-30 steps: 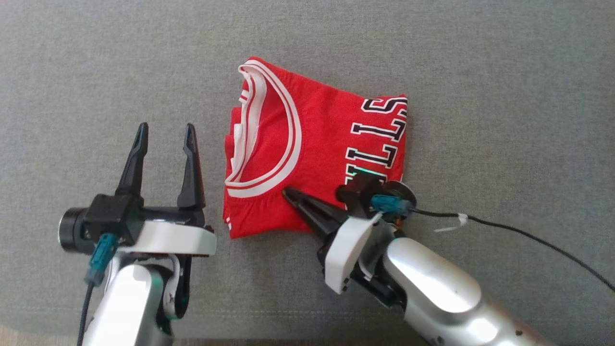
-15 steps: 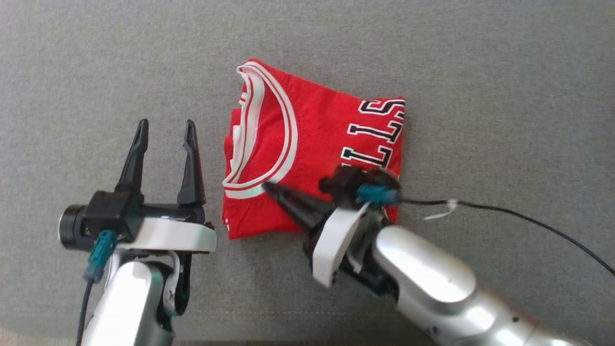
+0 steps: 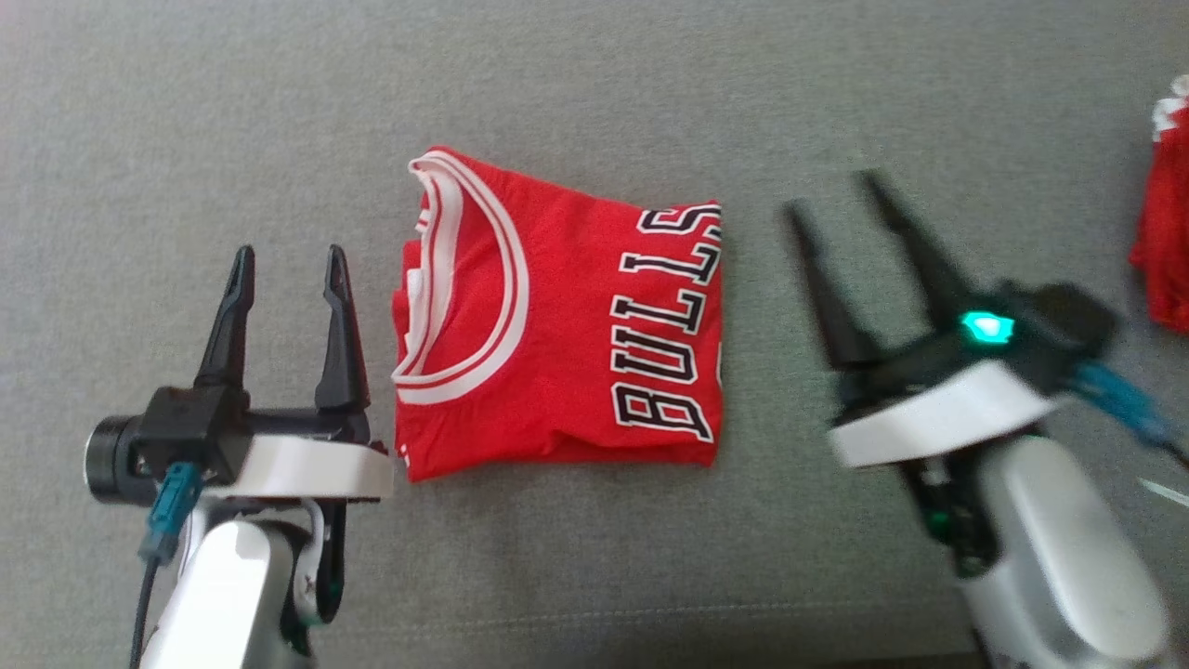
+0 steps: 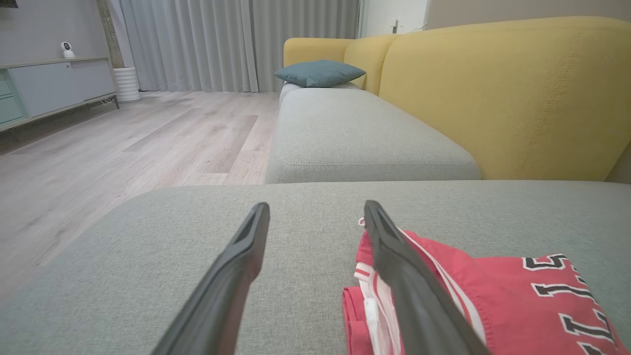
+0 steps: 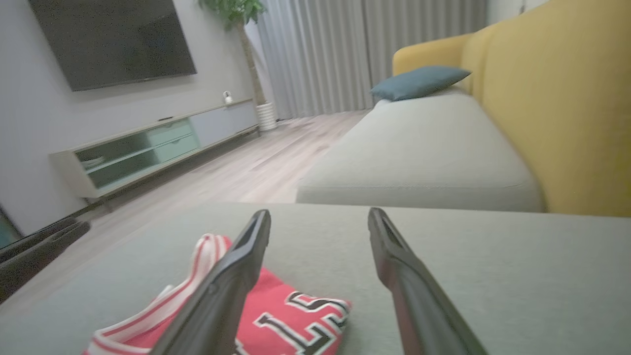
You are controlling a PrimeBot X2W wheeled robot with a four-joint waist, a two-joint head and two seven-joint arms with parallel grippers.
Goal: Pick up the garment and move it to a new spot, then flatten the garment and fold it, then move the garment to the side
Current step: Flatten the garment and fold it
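The garment (image 3: 576, 325) is a red jersey with white trim and black "BULLS" lettering. It lies folded into a compact rectangle on the grey sofa cushion (image 3: 594, 74). My left gripper (image 3: 289, 253) stands open just left of the collar, with nothing between its fingers. My right gripper (image 3: 830, 193) is open and blurred, a short way right of the jersey and not touching it. In the left wrist view the garment (image 4: 493, 291) lies beside and partly behind the right finger of the left gripper (image 4: 315, 207). In the right wrist view the garment (image 5: 291, 315) lies lower left of the right gripper (image 5: 319, 214).
Another piece of red cloth (image 3: 1166, 232) lies at the right edge of the cushion. A yellow backrest (image 4: 493, 98) runs along the sofa, with a teal pillow (image 4: 318, 72) at its far end. Wooden floor (image 4: 123, 148) lies beyond the cushion's edge.
My right gripper has lifted off the jersey's lower edge, opened, and swung out to the right. The camera has shifted, so the whole picture sits further left. The left gripper stays open.
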